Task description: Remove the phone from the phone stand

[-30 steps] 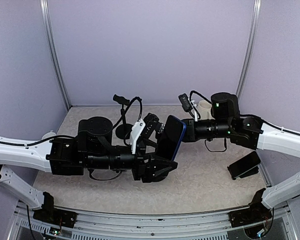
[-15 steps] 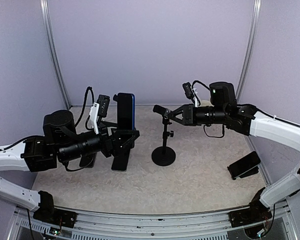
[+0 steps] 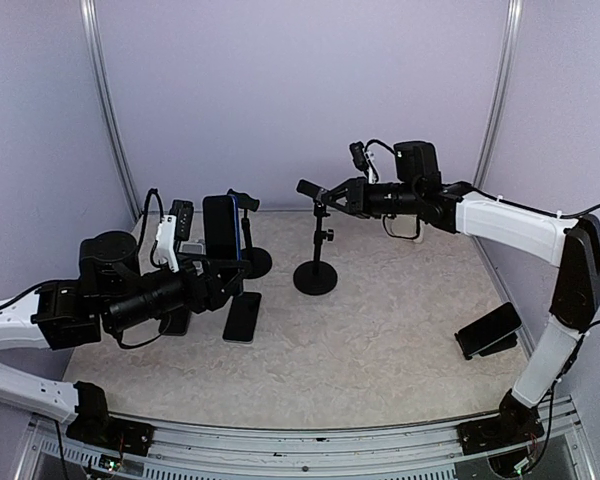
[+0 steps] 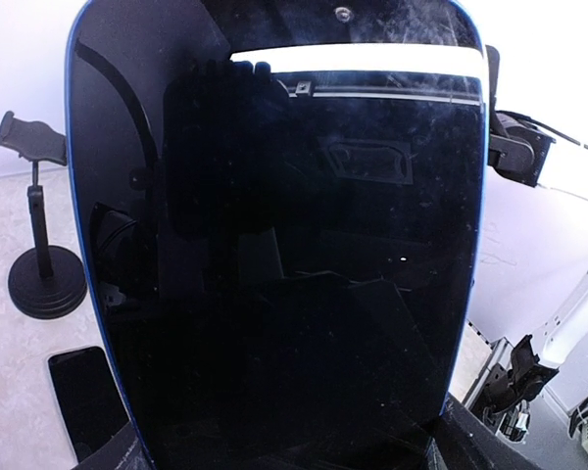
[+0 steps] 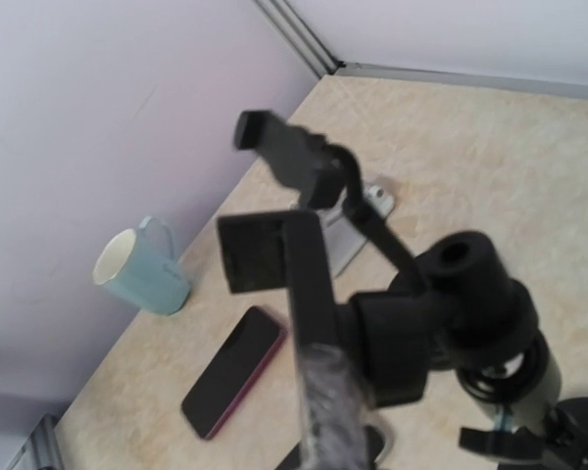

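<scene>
— Nearest, on the table: a spare phone lying flat, and a propped phone at the right edge. Not the ones asked for?

— Probably not. Just behind the flat one: left claw clamped on the lower part of the phone. Held upright, clear of the table, well apart from the stand.

— Why upright?

— Seemingly the same pose as in a holder. Already out of it, so by judgement only the putting down is left.

— And further back?

— Right claw closed on the top clamp of the stand, likely to move it towards the back of the table.

— Anything hard to see?

— Yes. Left wrist view almost filled by the dark screen, with the claw fingers mostly hidden. Exact pinch on the clamp blurred in the right wrist view. Mug by a wall there, not found from above.
</scene>
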Controlling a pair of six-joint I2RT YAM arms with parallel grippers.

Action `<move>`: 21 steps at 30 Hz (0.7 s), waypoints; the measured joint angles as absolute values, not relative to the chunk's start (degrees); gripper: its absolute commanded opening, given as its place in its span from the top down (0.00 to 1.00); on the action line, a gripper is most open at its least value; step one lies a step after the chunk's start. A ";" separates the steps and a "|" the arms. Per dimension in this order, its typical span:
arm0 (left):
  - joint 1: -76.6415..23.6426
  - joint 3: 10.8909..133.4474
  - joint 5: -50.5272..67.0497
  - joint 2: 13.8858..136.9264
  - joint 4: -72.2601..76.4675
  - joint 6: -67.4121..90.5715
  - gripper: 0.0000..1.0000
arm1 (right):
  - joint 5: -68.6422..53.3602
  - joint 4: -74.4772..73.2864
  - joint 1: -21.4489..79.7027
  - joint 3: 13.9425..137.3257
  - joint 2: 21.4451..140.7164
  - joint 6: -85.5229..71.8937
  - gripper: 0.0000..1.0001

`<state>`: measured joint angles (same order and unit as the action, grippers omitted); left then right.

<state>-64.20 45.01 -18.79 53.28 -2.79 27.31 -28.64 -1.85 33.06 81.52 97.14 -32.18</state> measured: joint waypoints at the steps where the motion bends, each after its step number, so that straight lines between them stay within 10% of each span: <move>1: -64.20 44.77 -19.03 53.01 -3.01 27.66 0.63 | -28.73 -1.76 32.84 82.61 98.37 -32.08 1.00; 16: -64.20 42.65 -19.88 53.93 -3.55 28.97 0.63 | -26.98 -3.29 30.92 92.29 106.74 -28.56 1.00; 21: -64.20 42.65 -20.58 55.20 -3.57 29.15 0.63 | -26.96 -3.25 30.70 92.29 106.74 -28.56 0.67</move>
<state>-64.20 42.65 -20.58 55.20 -3.57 29.15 -26.96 -3.25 30.70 92.29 106.74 -28.56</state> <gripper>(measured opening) 0.734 0.242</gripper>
